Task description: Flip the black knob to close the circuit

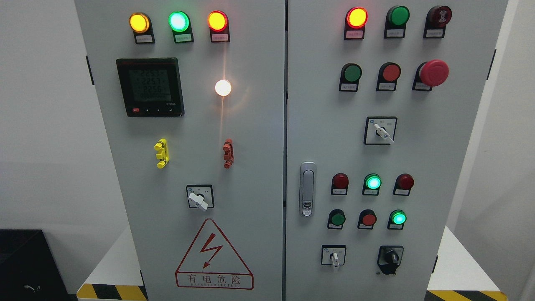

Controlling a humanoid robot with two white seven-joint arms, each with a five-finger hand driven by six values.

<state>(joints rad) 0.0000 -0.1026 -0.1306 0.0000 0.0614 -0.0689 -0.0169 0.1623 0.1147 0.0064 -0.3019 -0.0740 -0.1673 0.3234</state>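
Observation:
The black knob (390, 259) sits on a black plate at the lower right of the grey cabinet's right door (418, 146). Its lever points down and to the left. No robot hand or arm shows in the head view.
White-handled rotary switches sit at the lower right door (334, 257), the mid right door (382, 131) and the left door (198, 200). A red mushroom button (434, 72), lit indicator lamps, a meter display (150, 87) and a door latch (307, 189) also show. A white platform (459, 263) holds the cabinet.

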